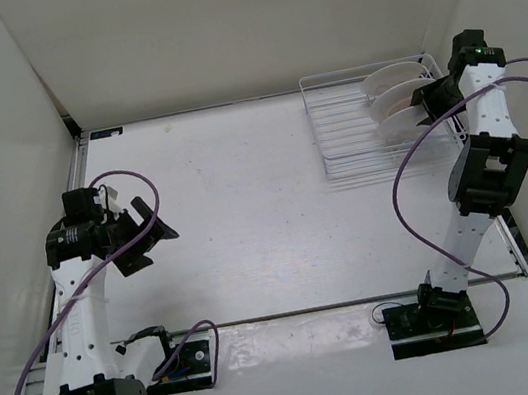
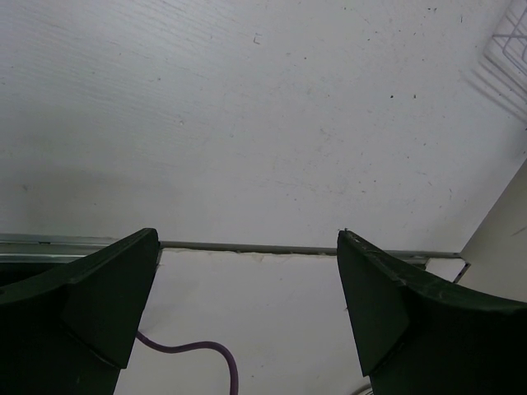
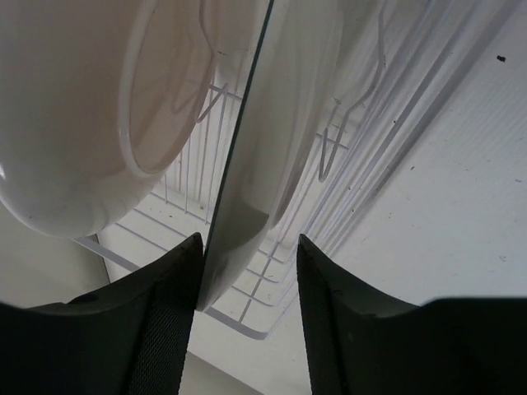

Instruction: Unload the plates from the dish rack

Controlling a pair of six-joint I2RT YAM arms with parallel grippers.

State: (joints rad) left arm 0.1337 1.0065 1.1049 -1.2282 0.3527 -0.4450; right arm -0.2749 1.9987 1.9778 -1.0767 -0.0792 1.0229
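The white wire dish rack (image 1: 345,138) stands at the table's far right. Three plates stand on edge in it, one behind (image 1: 390,82) another; only pale surfaces show, no pattern. My right gripper (image 1: 423,103) is at the plates from the right. In the right wrist view my gripper (image 3: 248,240) is open and straddles the dark-edged rim of one plate (image 3: 284,123), which lies close against the left finger (image 3: 165,313) with a gap to the right finger. Another plate (image 3: 82,107) is to its left. My left gripper (image 1: 153,231) (image 2: 247,234) is open and empty over the left of the table.
The rack's bottom wires (image 3: 247,317) show under the plates. White walls enclose the table on three sides; the right wall is close behind the rack. A purple cable (image 2: 198,350) lies near the front rail (image 2: 247,246). A corner of the rack (image 2: 510,41) shows in the left wrist view.
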